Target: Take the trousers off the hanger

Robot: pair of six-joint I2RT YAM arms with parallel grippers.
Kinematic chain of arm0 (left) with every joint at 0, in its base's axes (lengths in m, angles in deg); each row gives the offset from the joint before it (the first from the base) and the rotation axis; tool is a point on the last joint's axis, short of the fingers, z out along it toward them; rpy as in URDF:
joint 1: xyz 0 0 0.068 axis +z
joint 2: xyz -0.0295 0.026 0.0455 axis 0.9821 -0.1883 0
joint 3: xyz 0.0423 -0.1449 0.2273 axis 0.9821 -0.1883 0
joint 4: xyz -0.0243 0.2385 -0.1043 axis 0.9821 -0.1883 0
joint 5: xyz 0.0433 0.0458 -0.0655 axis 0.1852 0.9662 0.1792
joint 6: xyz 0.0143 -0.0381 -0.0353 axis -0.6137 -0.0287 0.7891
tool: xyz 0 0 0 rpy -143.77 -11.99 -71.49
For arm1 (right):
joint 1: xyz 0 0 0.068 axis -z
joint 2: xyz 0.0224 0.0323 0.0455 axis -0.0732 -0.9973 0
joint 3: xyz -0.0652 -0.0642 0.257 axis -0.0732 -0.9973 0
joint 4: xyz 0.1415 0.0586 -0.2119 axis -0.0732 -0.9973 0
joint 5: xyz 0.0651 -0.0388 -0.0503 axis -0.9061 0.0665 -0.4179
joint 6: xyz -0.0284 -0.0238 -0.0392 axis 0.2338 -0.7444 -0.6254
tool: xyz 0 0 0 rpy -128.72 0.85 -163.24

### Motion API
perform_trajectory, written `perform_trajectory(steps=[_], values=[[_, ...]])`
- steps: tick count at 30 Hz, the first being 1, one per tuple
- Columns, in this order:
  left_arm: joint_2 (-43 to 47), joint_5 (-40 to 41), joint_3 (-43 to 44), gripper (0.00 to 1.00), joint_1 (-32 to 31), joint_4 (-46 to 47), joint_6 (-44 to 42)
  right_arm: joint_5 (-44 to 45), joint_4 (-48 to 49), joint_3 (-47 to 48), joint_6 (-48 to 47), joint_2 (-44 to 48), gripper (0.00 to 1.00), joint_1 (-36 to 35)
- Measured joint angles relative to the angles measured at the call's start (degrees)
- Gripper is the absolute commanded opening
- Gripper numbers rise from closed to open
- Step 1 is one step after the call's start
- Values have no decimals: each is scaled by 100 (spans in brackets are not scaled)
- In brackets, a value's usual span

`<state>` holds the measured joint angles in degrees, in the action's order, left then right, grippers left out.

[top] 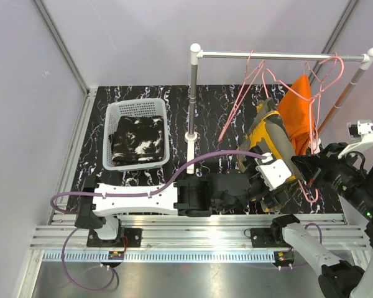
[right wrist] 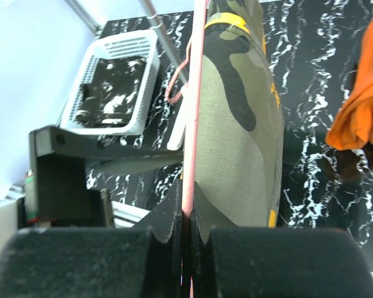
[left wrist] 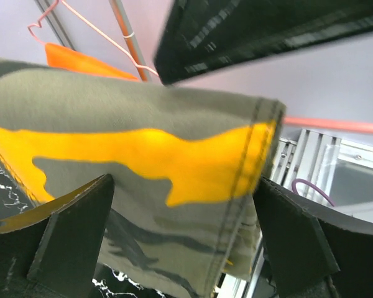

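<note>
The olive and yellow-orange camouflage trousers hang from a pink wire hanger on the rail. My left gripper is open, and the trousers' hemmed lower edge lies between its fingers without being clamped. My right gripper is shut on the hanger's wire, right beside the camouflage cloth. The plain orange trousers hang further right on another pink hanger and also show in the right wrist view. The black trousers with white splotches lie in the white basket.
The rack's white upright post stands mid-table on a base, with the rail running right to a slanted post. An empty pink hanger hangs near the right end. The grey walls close in left and right.
</note>
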<state>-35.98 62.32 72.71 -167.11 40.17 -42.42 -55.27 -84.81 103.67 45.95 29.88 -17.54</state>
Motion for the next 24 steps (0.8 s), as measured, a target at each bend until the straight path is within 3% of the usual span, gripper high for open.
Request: perform_trajectory(steps=[9,11,14,18,21,24], values=[[-157,278,258,71,-22,31,-151,-254,-7,-7,17,42,0,0],[-188,343,313,71,-22,37,-199,-286,-7,-7,17,44,0,0],[-197,361,343,81,-22,39,-260,-289,-13,-33,17,61,0,0],[-197,446,343,73,-48,50,-330,-286,-33,-133,15,79,0,0],[-197,623,343,73,-76,68,-385,-339,-24,-173,28,74,0,0],[-212,745,361,28,-118,105,-402,-540,22,-175,61,74,0,0]])
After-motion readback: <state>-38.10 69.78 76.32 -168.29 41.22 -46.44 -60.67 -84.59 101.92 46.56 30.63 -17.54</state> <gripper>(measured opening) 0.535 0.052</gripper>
